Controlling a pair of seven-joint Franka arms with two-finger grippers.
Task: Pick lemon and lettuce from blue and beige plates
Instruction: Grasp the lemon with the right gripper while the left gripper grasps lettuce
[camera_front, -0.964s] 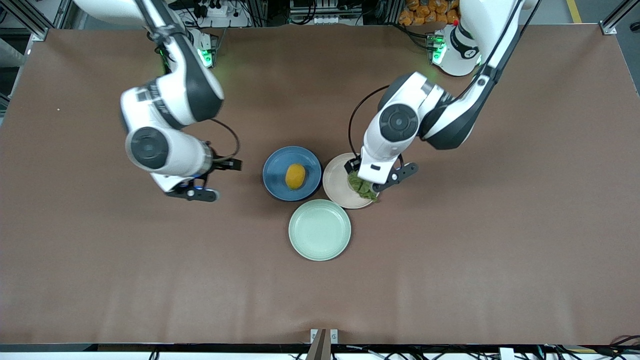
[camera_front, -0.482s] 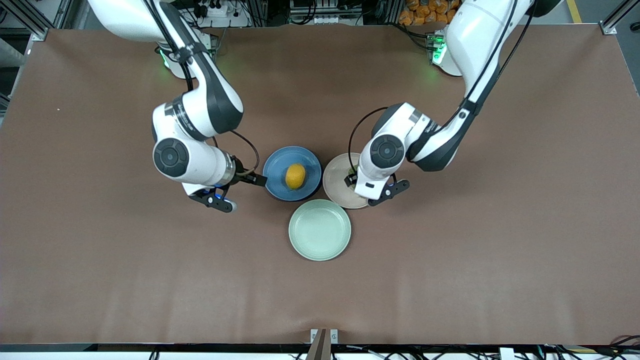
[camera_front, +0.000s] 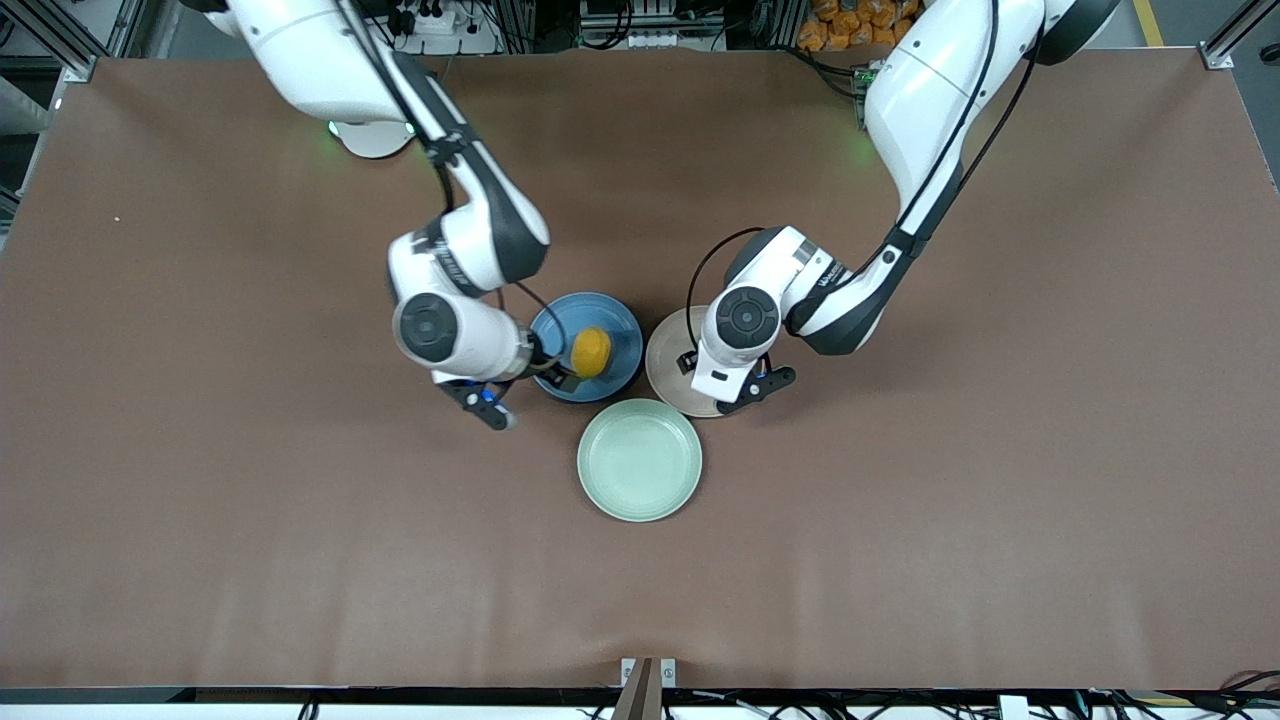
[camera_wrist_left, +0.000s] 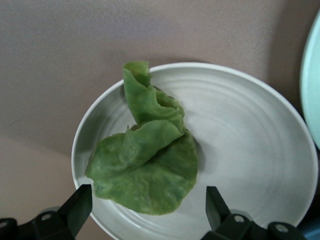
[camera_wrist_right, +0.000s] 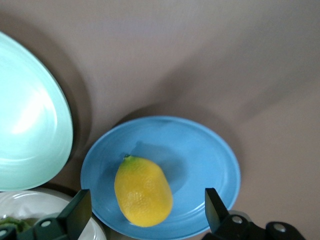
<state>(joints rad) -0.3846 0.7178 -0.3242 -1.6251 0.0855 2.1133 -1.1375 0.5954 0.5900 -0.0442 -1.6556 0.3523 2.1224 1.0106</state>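
A yellow lemon (camera_front: 591, 352) lies on the blue plate (camera_front: 612, 318); it also shows in the right wrist view (camera_wrist_right: 143, 191). My right gripper (camera_wrist_right: 146, 207) is open, still high and not yet around the lemon, at the plate's edge toward the right arm's end (camera_front: 558, 377). A green lettuce leaf (camera_wrist_left: 150, 165) lies on the beige plate (camera_wrist_left: 250, 140). My left gripper (camera_wrist_left: 148, 206) is open over the leaf, fingers on each side of it. In the front view the left arm's hand (camera_front: 735, 345) hides the lettuce and covers part of the beige plate (camera_front: 665, 365).
An empty pale green plate (camera_front: 640, 460) sits nearer to the front camera, touching or almost touching both other plates; it shows in the right wrist view (camera_wrist_right: 25, 125). Brown table (camera_front: 900, 520) lies all around the three plates.
The right arm swung from the bare table toward the blue plate and its open gripper is nearing the lemon. The left hand came down over the beige plate and now hides the lettuce.
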